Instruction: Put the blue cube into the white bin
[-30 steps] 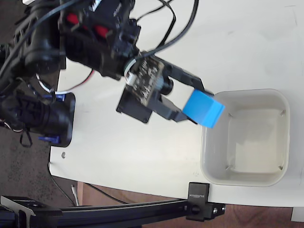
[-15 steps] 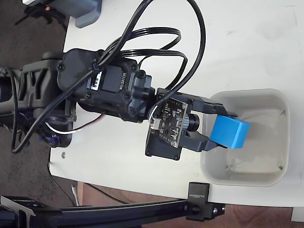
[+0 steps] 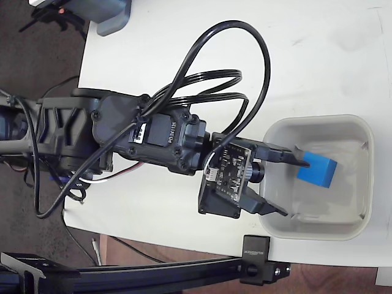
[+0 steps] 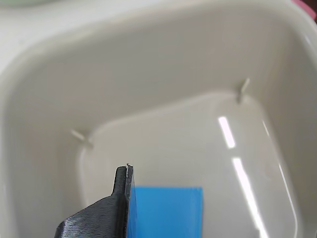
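Fixed view shows the cream-white square plastic bin [image 3: 318, 228] holding the small sky-blue cube [image 3: 317, 170] inside its walls, against one finger of the released black gripper [image 3: 286, 184], which should lift straight clear without nudging it.

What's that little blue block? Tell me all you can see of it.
The blue cube is a small, bright sky-blue solid block with plain matte faces, no markings. It sits inside the white bin, turned slightly askew to the walls. One black finger of the open gripper lies against its side; the other stands clear.
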